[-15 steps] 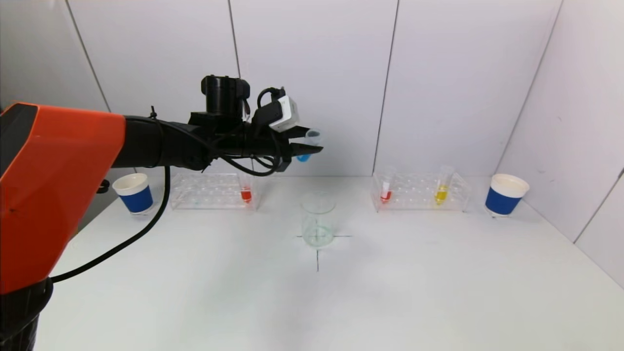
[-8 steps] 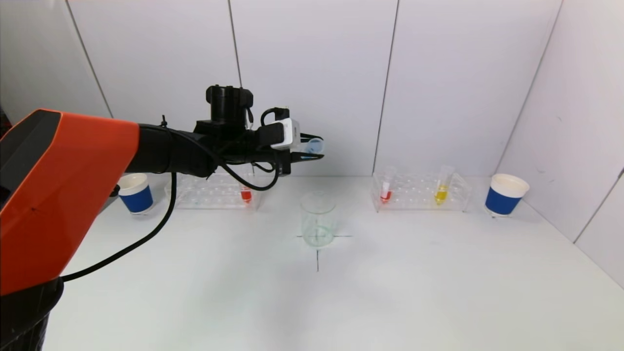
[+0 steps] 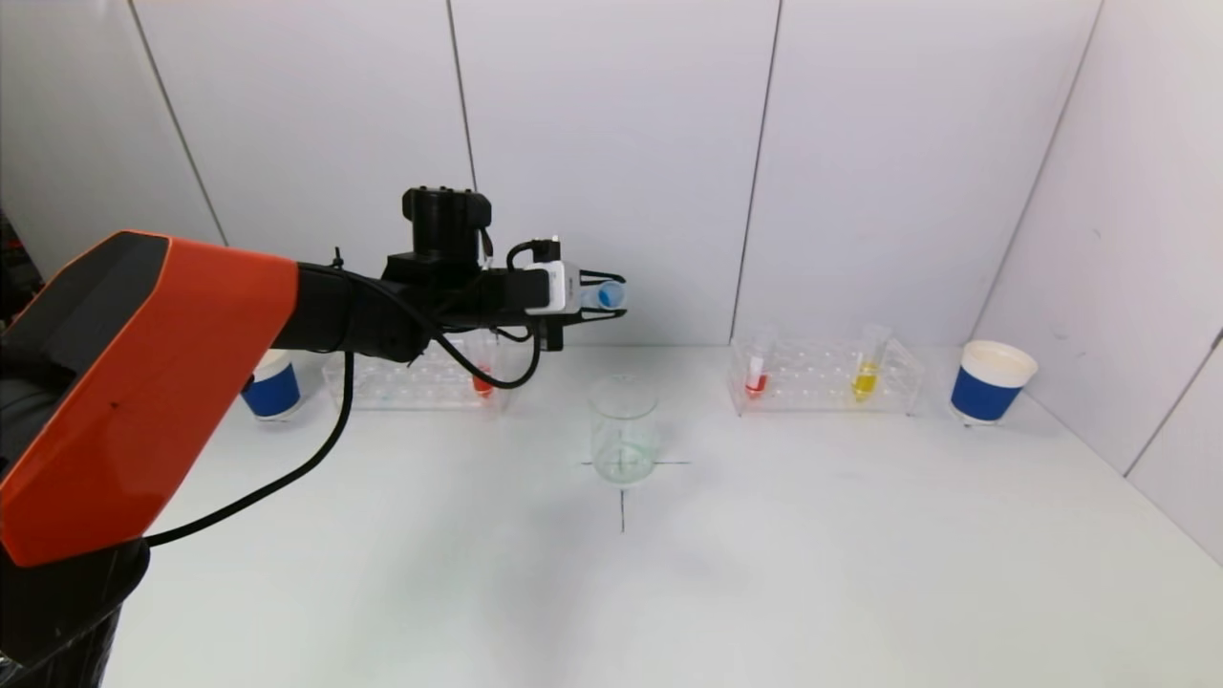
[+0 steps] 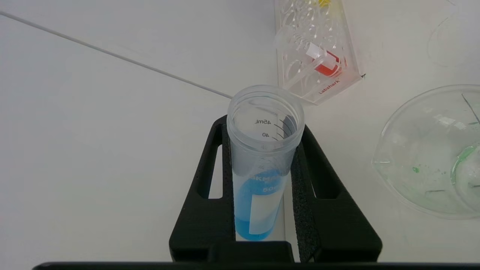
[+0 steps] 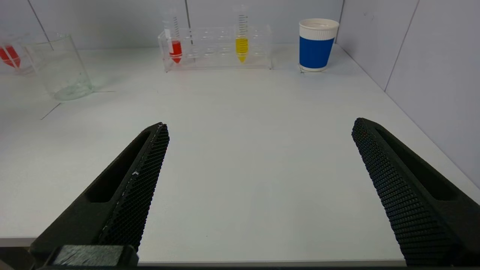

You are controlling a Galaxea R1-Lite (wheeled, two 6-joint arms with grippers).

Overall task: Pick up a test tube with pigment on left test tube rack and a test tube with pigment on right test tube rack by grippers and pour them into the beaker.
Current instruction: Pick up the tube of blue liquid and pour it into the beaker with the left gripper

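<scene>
My left gripper (image 3: 600, 296) is shut on a test tube with blue pigment (image 3: 610, 294), tipped on its side high above the glass beaker (image 3: 624, 430). In the left wrist view the tube (image 4: 262, 165) sits between the jaws of the left gripper (image 4: 264, 129), blue liquid low in it, with the beaker (image 4: 431, 150) off to one side. The left rack (image 3: 416, 377) holds a red tube (image 3: 482, 380). The right rack (image 3: 826, 377) holds a red tube (image 3: 757, 375) and a yellow tube (image 3: 868, 368). My right gripper (image 5: 258, 131) is open and empty over the table's near right, out of the head view.
A blue-and-white paper cup (image 3: 992, 382) stands right of the right rack and another (image 3: 270, 387) left of the left rack, partly behind my arm. A black cross (image 3: 623, 497) marks the table under the beaker. Wall panels stand close behind the racks.
My left wrist has rolled a little, tipping the blue tube further onto its side. The arm shifted slightly. The right gripper's motion is not shown.
</scene>
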